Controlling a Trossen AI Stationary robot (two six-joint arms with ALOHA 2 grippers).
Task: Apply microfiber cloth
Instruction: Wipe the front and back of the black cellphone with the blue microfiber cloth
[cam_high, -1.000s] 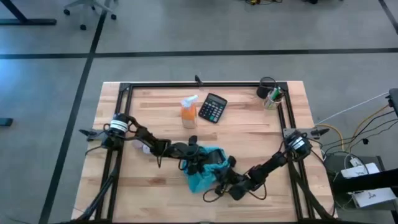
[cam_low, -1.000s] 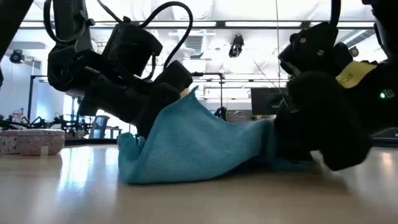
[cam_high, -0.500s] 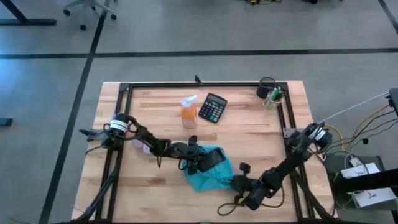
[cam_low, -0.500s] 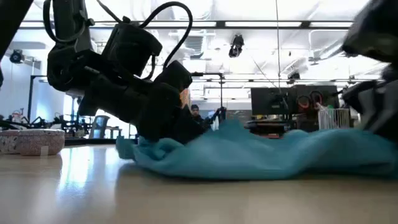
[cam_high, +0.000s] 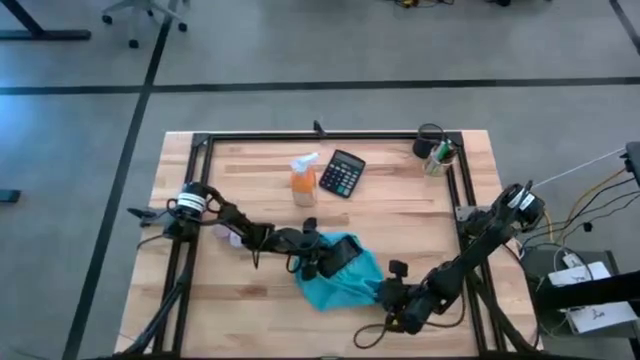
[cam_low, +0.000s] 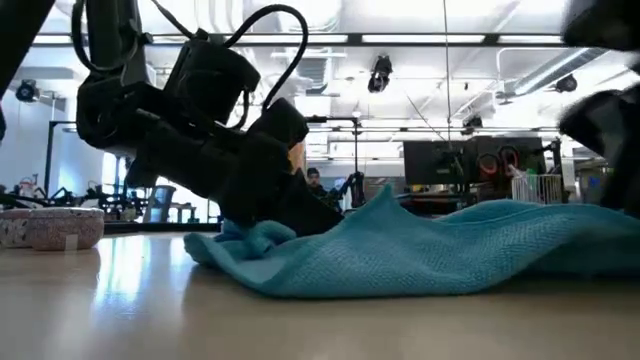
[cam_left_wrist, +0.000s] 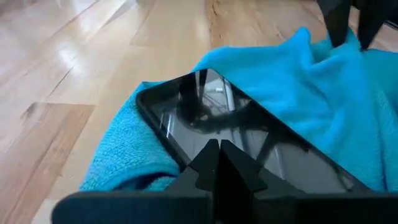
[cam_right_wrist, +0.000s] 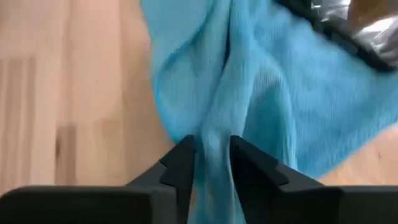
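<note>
The cloth (cam_high: 340, 280) was seen spread near the desk's (cam_high: 400, 225) 6 o'clock edge, lying partly under a black slab-like device (cam_left_wrist: 236, 143) that rested tilted on it. The left hand (cam_high: 318, 262) was placed at the cloth's 10 o'clock side, its fingers pressed together against the device's edge. The right hand (cam_right_wrist: 208, 162) was open around a gathered fold of the cloth at its 4 o'clock corner. A calculator (cam_high: 345, 173) and a spray bottle (cam_high: 303, 180) stood side by side toward 12 o'clock.
</note>
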